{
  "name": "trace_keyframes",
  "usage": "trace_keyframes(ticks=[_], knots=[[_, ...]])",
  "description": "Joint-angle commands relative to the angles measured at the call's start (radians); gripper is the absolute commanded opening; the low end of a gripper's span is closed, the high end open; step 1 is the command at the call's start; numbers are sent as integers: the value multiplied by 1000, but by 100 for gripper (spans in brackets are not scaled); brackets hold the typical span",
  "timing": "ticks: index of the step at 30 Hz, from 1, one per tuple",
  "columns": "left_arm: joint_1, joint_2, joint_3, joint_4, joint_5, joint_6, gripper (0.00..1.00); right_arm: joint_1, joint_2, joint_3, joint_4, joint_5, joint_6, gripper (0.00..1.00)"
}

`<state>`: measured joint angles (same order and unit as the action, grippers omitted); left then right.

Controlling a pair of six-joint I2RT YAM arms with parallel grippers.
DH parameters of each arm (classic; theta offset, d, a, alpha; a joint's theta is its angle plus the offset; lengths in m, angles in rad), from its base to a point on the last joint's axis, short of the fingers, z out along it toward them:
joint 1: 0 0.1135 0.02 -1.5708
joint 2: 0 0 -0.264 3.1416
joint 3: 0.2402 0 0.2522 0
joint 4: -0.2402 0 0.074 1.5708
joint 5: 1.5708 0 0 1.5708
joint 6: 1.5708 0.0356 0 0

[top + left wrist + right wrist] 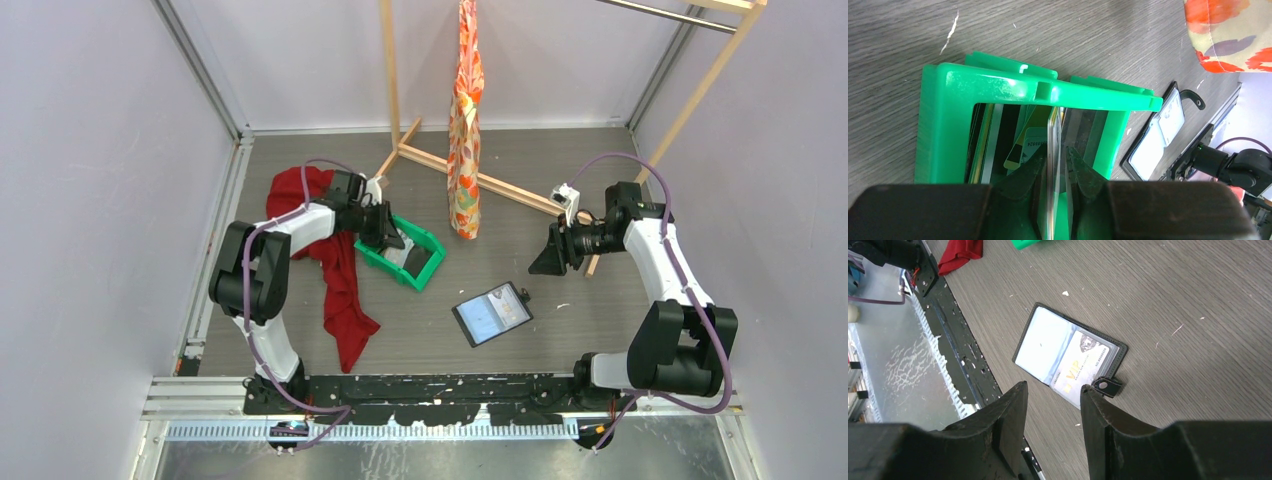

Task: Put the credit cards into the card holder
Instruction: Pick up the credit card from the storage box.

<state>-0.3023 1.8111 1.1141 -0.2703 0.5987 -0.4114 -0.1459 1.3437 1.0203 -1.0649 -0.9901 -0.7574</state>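
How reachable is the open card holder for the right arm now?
Probably yes: the card holder lies open and flat ahead of the open right gripper, with nothing between them.

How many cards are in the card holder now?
1: a pale VIP card in the card holder pocket beside the snap tab; the other pocket looks empty. More could hide behind it.

glossy green plastic tray, matt wood-grain table, red cloth

Top external view: high, looking down over the whole table. Left wrist view: close above the green tray. Right wrist view: farther off, facing the card holder, visible in all three.
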Motion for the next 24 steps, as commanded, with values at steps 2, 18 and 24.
trace_keyframes(ticks=[2, 18, 24], knots=[[14, -28, 9, -7, 52, -18, 19, -3, 2, 0, -6, -27, -19, 48], [43, -38, 2, 14, 112, -51, 19, -3, 3, 1, -9, -27, -25, 48], [53, -44, 1, 13, 119, -56, 19, -3, 3, 1, -11, -27, -26, 48]])
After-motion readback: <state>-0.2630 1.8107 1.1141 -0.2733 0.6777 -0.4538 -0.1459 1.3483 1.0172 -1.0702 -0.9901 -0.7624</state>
